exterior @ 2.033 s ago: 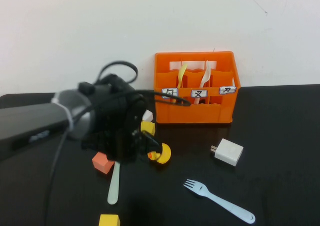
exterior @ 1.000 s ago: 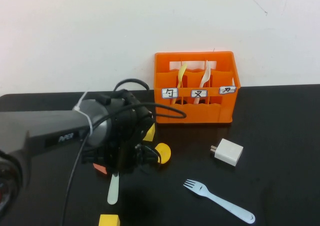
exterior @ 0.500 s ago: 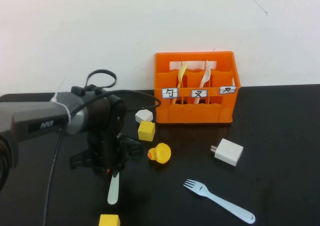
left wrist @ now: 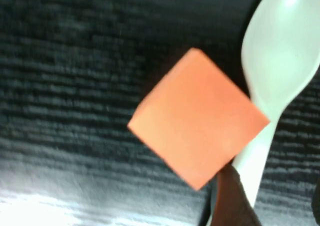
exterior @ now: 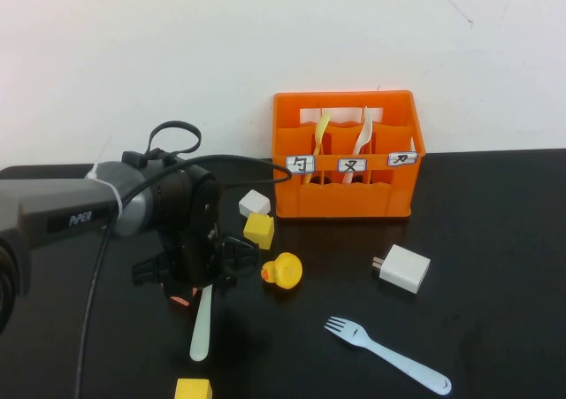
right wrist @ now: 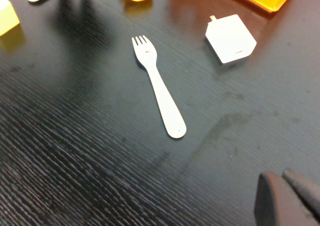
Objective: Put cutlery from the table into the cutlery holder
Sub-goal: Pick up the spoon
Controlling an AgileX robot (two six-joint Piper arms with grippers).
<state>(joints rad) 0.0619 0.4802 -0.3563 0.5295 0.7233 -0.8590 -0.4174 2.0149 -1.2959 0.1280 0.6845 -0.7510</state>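
The left gripper [exterior: 196,284] hovered spread above the pale mint-green plastic spoon [exterior: 202,321] and an orange block [left wrist: 197,129]; the right gripper [right wrist: 287,196], fingers pressed together, hung above the table near the light blue plastic fork [right wrist: 157,92].

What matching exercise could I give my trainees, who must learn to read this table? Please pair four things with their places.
Things:
1. spoon
2. fork
3. charger
4. duck

Places:
A. flat on the table, nearest the front right
B. between the holder and the fork
C. partly under the left pincer
D. just right of the left pincer

Pairs: 1-C, 2-A, 3-B, 4-D
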